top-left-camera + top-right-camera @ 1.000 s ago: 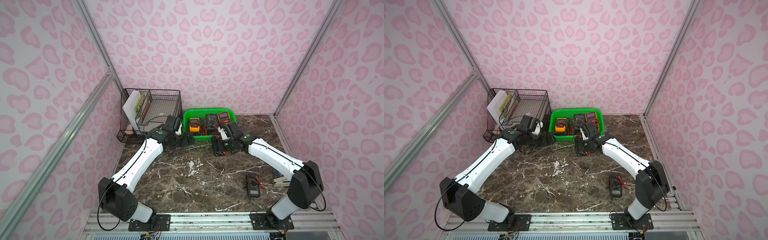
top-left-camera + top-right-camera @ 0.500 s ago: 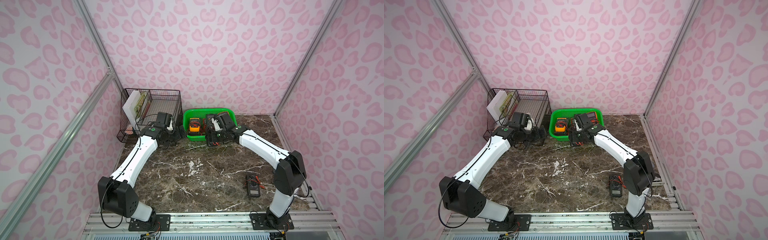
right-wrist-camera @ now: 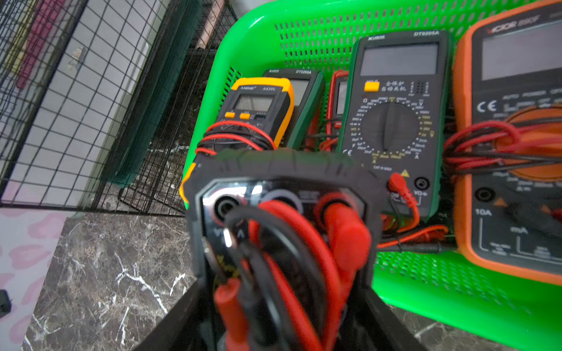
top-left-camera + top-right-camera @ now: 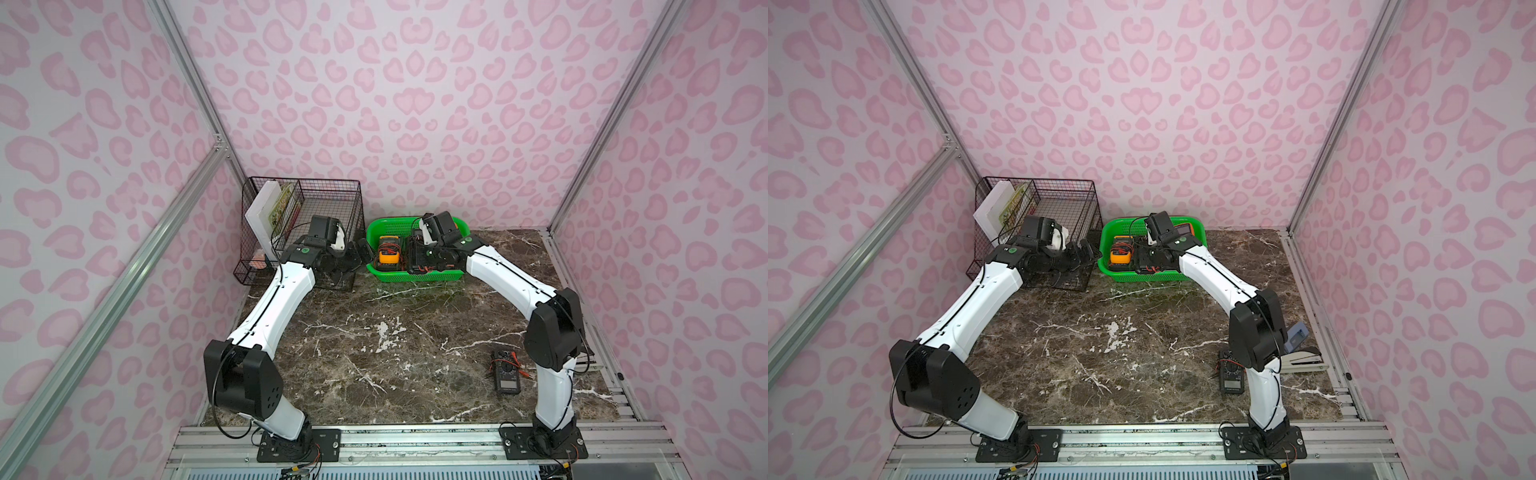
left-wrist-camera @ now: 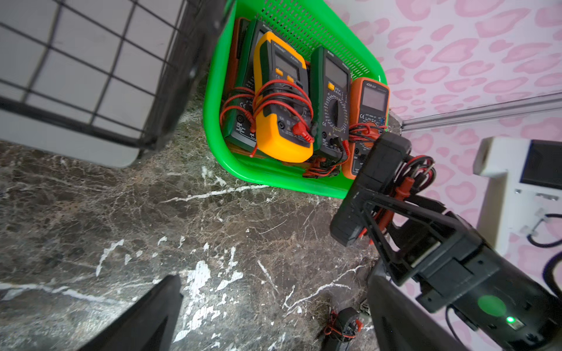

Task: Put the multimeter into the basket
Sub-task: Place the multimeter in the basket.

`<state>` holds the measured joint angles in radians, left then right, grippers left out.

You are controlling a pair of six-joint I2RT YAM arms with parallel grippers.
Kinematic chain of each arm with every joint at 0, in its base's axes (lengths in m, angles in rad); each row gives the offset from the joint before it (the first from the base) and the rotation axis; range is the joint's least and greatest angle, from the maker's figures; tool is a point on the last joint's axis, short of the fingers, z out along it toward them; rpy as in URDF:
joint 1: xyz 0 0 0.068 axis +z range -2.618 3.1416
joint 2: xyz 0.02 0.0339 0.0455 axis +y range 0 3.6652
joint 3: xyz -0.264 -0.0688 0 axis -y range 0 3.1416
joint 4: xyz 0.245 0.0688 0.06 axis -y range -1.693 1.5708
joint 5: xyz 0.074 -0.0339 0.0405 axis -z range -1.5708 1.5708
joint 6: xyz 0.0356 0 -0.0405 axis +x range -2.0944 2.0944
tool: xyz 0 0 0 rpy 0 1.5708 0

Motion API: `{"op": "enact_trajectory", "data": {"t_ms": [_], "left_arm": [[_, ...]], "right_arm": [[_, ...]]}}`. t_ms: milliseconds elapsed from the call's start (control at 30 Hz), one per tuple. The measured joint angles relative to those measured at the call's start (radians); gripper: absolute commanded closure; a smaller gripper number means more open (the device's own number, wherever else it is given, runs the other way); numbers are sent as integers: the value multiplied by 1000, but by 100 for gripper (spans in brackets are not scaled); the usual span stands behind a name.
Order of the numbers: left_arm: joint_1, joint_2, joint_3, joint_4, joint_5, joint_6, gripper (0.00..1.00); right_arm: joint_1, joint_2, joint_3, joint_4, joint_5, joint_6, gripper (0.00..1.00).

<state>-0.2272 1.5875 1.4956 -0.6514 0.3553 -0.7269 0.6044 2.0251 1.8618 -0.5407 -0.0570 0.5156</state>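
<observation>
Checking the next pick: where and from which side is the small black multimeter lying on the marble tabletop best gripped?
Probably across the long sides of the small black rectangular multimeter, at mid-body, coming straight down from above: it lies flat, face up, and its red leads bunch at the far end.

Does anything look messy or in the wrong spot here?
Yes. In the bright green plastic mesh basket, the yellow-cased multimeter lies crooked on top of a dark green multimeter instead of flat beside it. A small black multimeter with loose red leads lies out on the brown marble tabletop, away from the others.
</observation>
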Motion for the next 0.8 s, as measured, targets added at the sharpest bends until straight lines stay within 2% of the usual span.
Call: {"op": "enact_trajectory", "data": {"t_ms": [367,667,800], "left_arm": [[3,47,29,30,49,0,1],[3,61,34,30,62,0,1],[3,68,34,31,68,0,1]], "right_arm": [[-51,156,216,-32,3,-27,47],[-50,307,412,-80,-3,-46,45],[-51,344,443,-93,0,-48,44]]}}
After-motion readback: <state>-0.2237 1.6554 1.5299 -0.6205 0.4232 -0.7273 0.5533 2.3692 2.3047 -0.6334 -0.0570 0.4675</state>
